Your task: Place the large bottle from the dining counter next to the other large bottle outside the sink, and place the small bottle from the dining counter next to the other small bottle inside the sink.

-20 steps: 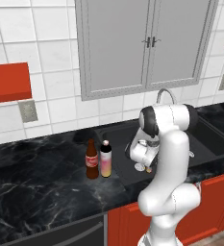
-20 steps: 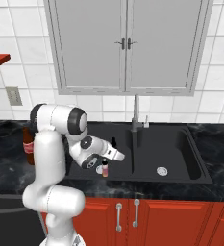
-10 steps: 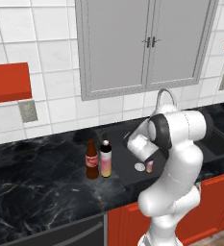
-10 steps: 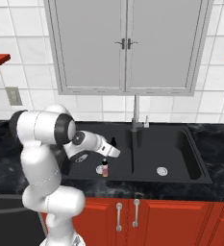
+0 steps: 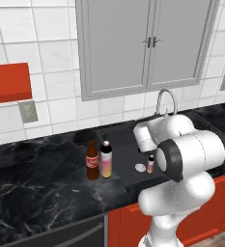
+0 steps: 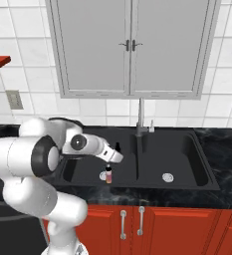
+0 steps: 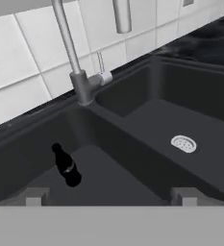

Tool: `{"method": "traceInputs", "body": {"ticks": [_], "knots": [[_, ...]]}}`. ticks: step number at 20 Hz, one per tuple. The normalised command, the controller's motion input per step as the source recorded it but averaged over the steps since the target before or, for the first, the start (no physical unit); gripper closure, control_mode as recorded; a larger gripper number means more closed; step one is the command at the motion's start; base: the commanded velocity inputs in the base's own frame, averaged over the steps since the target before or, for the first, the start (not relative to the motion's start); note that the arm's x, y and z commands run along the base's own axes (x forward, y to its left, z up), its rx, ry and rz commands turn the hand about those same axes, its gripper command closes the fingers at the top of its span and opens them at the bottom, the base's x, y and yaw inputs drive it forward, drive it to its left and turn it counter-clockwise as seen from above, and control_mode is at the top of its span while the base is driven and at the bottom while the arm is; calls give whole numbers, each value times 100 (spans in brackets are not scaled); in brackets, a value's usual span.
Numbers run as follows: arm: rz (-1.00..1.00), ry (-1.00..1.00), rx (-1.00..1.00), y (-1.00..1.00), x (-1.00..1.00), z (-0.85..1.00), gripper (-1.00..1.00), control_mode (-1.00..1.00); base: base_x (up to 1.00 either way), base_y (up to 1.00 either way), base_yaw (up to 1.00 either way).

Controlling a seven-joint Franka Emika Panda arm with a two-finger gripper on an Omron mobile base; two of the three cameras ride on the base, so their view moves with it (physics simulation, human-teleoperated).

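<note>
Pincer (image 6: 118, 158) jaws have sprung wide apart from the tight closure of a second ago. In the hand view the two tips sit far apart with nothing between them, so it holds nothing now. The small dark bottle (image 6: 108, 174) it was carrying stands upright and free on the floor of the left basin of the sink (image 6: 207, 183), toward the back wall and just below the hand. The arm has also swung round over the basin since then. The other small bottle (image 7: 65, 166), a pink one, is in the same basin beside the drain, close by but not touching. On the counter (image 5: 32, 188) left of the sink, the two large bottles (image 5: 92, 160) (image 5: 106, 160) stand side by side. Both placements therefore look done, and only pulling the arm clear seems left.
</note>
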Motion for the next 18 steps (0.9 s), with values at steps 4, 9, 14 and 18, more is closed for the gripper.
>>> {"method": "traceInputs", "body": {"ticks": [4,9,14,18], "knots": [[0,12,17,12,-10,80,-100,-100,0,0,0],[1,11,19,11,0,79,-100,-100,0,0,0],[2,10,17,6,0,84,-100,-100,0,0,0],[3,9,15,5,0,92,-100,-100,0,0,0]]}}
